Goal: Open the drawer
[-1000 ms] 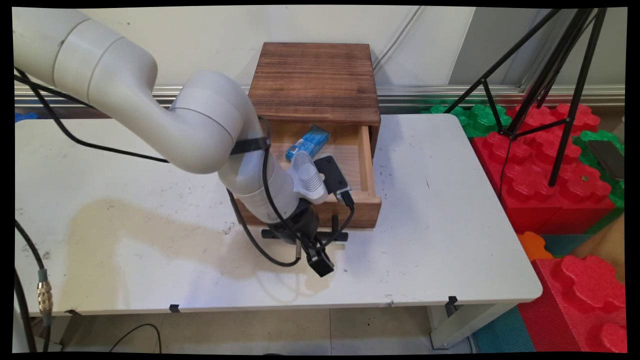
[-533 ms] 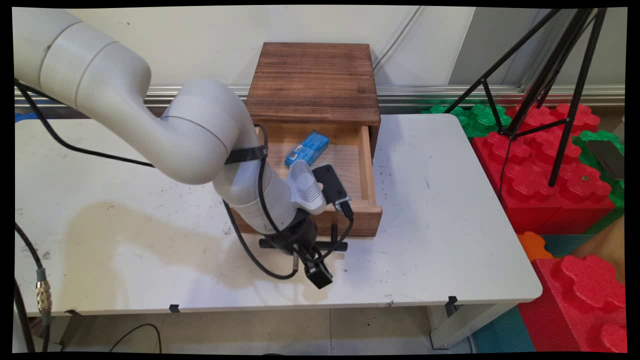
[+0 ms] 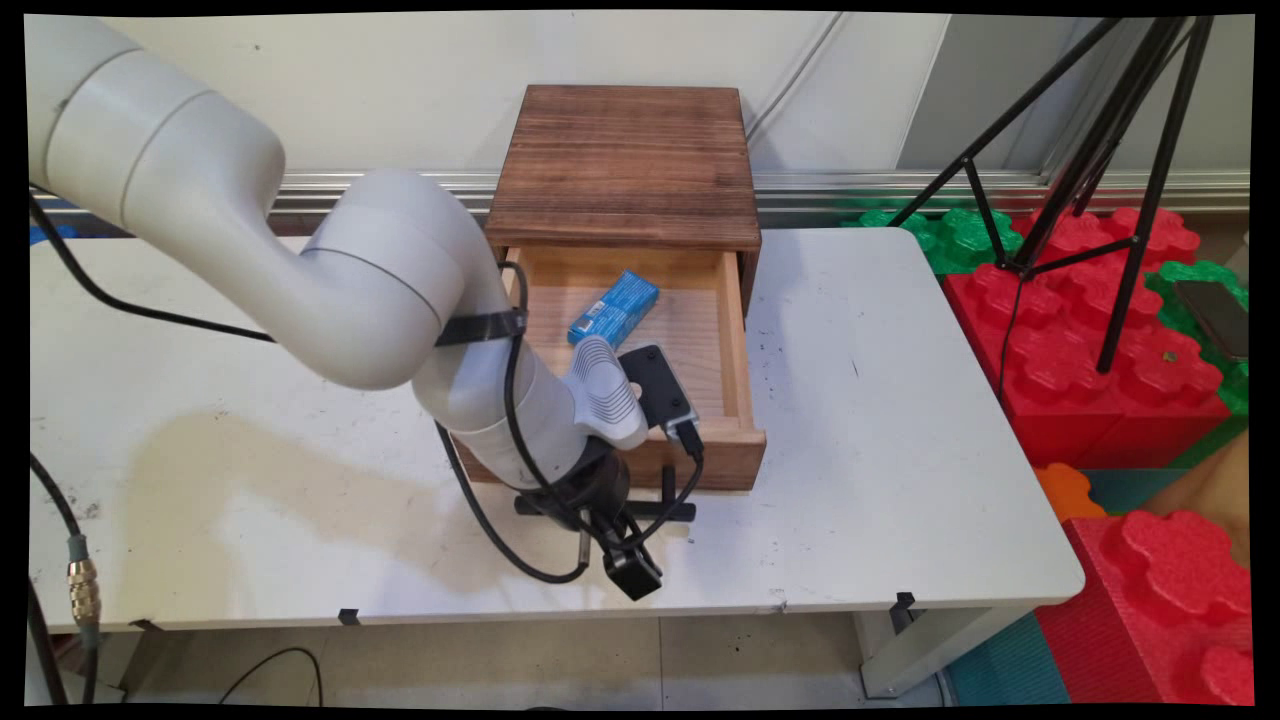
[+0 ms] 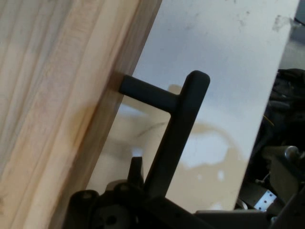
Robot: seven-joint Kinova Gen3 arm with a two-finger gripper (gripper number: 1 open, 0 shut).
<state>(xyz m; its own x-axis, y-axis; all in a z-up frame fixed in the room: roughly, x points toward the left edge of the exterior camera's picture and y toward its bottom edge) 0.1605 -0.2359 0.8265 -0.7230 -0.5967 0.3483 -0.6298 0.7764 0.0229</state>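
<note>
Gripper (image 3: 598,505) sits at black bar handle (image 4: 177,131) on front of open wooden drawer (image 3: 735,350), handle running up from betw. its linkage in hand view; fingers hidden, can't tell if clamped or spread. Blue packet (image 3: 614,308) lies inside drawer, behind wrist. Drawer box (image 3: 628,160) stands at far edge of white table (image 3: 880,480).

Cabinet (image 3: 628,165) at table's (image 3: 880,480) far edge, drawer (image 3: 640,400) pulled out in front, box (image 3: 614,308) inside.
</note>
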